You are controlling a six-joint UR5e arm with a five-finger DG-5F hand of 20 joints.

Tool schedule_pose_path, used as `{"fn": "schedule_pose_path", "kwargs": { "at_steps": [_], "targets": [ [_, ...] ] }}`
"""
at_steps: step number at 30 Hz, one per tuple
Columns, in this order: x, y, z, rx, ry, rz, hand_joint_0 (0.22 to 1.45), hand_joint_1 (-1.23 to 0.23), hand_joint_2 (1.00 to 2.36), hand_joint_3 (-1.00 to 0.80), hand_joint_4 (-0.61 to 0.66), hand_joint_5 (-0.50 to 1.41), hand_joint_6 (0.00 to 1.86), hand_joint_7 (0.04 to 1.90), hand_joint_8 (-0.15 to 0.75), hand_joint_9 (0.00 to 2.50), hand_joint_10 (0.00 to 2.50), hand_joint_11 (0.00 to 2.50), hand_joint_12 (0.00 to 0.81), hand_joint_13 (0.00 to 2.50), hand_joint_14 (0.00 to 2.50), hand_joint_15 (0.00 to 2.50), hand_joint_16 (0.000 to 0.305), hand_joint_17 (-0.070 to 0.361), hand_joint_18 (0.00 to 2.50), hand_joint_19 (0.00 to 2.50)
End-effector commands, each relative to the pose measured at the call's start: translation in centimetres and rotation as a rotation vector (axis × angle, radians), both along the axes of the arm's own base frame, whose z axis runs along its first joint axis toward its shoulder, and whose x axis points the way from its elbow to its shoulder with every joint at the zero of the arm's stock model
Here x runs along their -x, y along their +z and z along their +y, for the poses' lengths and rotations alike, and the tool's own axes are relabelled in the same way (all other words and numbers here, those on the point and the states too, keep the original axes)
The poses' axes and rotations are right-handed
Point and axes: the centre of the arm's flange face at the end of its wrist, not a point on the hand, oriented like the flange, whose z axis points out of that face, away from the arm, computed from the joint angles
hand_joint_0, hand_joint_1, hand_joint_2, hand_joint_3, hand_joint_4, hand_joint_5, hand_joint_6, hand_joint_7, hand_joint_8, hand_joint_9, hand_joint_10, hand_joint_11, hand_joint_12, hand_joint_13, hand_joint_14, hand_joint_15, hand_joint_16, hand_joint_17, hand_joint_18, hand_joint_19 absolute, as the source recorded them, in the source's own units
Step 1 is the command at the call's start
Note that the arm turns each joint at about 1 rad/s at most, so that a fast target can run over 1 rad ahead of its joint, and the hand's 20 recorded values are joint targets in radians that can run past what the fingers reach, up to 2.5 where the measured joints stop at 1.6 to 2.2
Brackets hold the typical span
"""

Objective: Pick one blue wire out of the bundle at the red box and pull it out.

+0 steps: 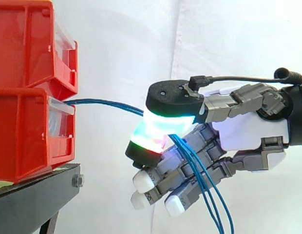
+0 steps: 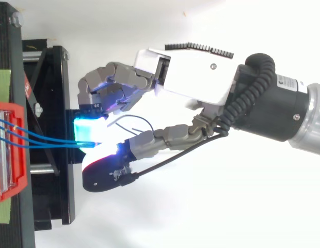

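Wires (image 1: 107, 104), all blue, come out at the front of the lower red bin (image 1: 24, 141) and run across to the hand (image 1: 248, 129). The hand pinches them between two glowing pads (image 1: 163, 119), and past the pinch they hang down. The upper red bin (image 1: 24, 44) sits on the lower one, on a black stand (image 1: 34, 195), before a white curtain (image 1: 131, 48). The top view shows three wires spread apart at the bin and meeting at the pinch.

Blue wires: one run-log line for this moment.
hand: shut on blue wires | wires: span from lower red box to hand, ends hanging below | not pulled out
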Motion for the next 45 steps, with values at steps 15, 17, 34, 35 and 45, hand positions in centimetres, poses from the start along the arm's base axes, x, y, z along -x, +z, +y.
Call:
{"fn": "schedule_pose_path", "kwargs": {
  "at_steps": [15,17,34,35,45],
  "targets": [
    [-0.02,0.03,-0.01,0.001,0.001,-0.002,0.59,-0.65,1.01,-0.43,0.30,-0.16,0.80,1.12,0.360,0.84,0.02,0.50,0.436,0.52,0.01,0.17,0.059,0.133,0.67,0.48],
    [-0.02,0.03,-0.01,0.001,0.001,-0.002,0.59,-0.63,1.01,-0.37,0.29,-0.16,0.82,1.14,0.369,0.85,0.01,0.51,0.438,0.52,0.01,0.17,0.059,0.133,0.67,0.48],
    [0.01,0.02,-0.13,0.006,0.000,0.001,0.73,-0.92,1.00,-0.50,0.26,-0.19,0.88,1.04,0.354,0.82,0.01,0.60,0.429,0.53,0.01,0.15,0.057,0.129,0.70,0.40],
    [-0.01,0.03,-0.13,0.004,0.000,-0.001,0.69,-0.90,1.00,-0.50,0.26,-0.19,0.88,1.03,0.356,0.82,0.02,0.59,0.429,0.53,0.00,0.15,0.057,0.129,0.70,0.41],
    [-0.03,0.05,-0.02,0.005,0.000,-0.002,0.53,-0.58,1.00,-0.50,0.27,-0.17,0.86,1.07,0.378,0.87,0.02,0.57,0.451,0.53,0.01,0.19,0.061,0.138,0.69,0.48]
  ]
}}
